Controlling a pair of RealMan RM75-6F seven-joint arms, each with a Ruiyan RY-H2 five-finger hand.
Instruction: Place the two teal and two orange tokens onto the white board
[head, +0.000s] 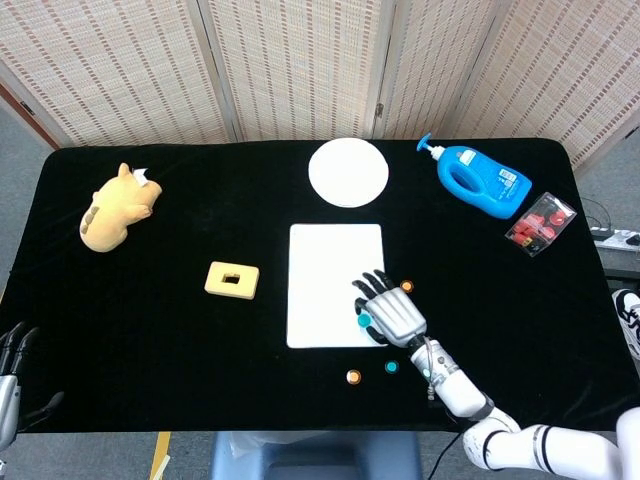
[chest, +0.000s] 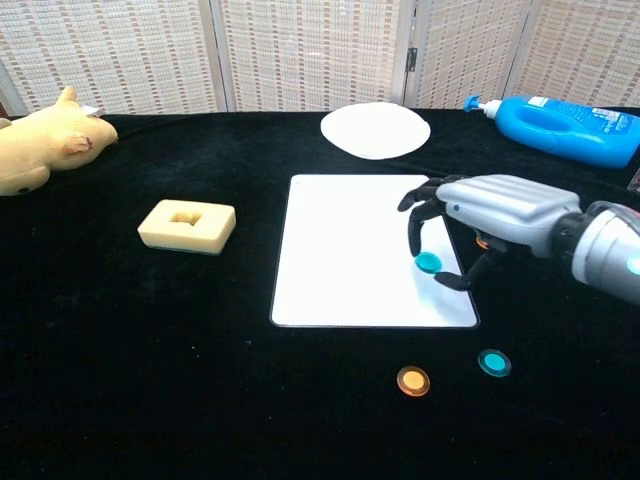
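Note:
The white board (head: 325, 275) (chest: 350, 250) lies at the table's middle. My right hand (head: 392, 314) (chest: 490, 212) hovers over the board's near right corner and pinches a teal token (head: 365, 322) (chest: 428, 263) between thumb and a finger. An orange token (head: 406, 286) lies just right of the board; in the chest view the hand mostly hides it. Another orange token (head: 352, 377) (chest: 412, 381) and a second teal token (head: 391, 367) (chest: 491, 362) lie on the black cloth in front of the board. My left hand (head: 10, 375) hovers at the near left table edge, fingers apart, holding nothing.
A yellow foam block (head: 232, 279) (chest: 187, 224) sits left of the board and a white plate (head: 348, 172) (chest: 375, 129) behind it. A plush toy (head: 115, 208) lies far left. A blue bottle (head: 482, 181) (chest: 555, 128) and a red-filled pack (head: 541, 223) lie far right.

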